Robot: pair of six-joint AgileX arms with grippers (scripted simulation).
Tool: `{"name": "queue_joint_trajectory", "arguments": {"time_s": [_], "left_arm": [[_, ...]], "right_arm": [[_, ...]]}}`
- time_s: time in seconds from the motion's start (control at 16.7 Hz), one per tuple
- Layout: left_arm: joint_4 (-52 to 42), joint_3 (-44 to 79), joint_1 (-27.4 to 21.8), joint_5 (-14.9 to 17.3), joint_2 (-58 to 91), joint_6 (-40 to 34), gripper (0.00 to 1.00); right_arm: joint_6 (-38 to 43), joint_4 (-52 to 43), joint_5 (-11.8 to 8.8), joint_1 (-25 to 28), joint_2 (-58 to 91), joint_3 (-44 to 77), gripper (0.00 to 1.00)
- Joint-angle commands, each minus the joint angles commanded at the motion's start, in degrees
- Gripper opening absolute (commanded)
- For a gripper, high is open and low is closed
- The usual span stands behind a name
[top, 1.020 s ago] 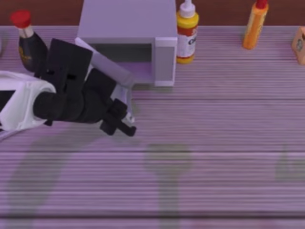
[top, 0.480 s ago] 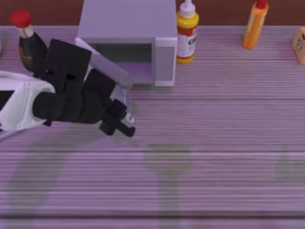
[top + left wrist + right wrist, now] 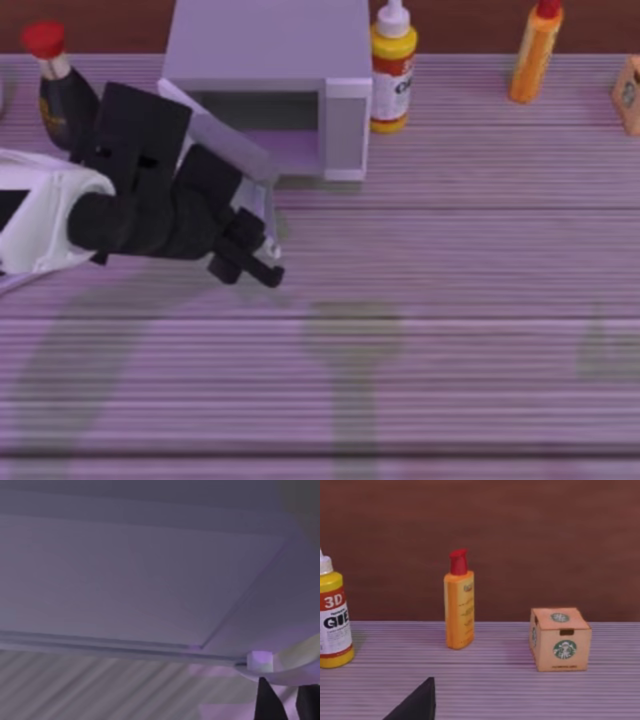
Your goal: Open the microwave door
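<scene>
Door's partly open now. Microwave [image 3: 268,60] sits at the far edge of the table [image 3: 450,330], left of centre in the top view; the microwave door [image 3: 232,150] is hinged on its left front and swung out toward the near-left, cavity visible behind it. Left gripper [image 3: 255,262] is at the door's free edge, arm lying across the door from the left. Vs 1 s ago: almost no change. Gripper tip crept a hair left and toward the near side early on, then basically nothing over the last half sec; door angle looks the same. So the swing has slowed or stalled, imo mid-pull w/ door maybe half open, not fully. Fingers: top view has them small and dark against the door rim; looks like they're pinched on the door's edge, but can't tell for sure. Left wrist view shows mostly the door panel close up, plus two dark fingertips [image 3: 270,702] near a small white nub at the door corner, no clear contact readable. Right arm is off-frame in top view; its wrist cam only shows a dark finger sliver [image 3: 417,705], state unknown, facing the yellow glue bottle [image 3: 332,622], orange bottle [image 3: 458,602] and small cardboard box [image 3: 561,639]. Next needs more outward arc to finish opening.
</scene>
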Motion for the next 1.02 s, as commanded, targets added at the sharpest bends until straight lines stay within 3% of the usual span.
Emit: {"name": "queue_joint_trajectory", "arguments": {"time_s": [1.02], "left_arm": [[-0.6, -0.4, 1.1, 1.8, -0.5, 2.3, 0.00]], "right_arm": [[0.0, 0.0, 0.0, 0.0, 0.0, 0.0, 1.00]]}}
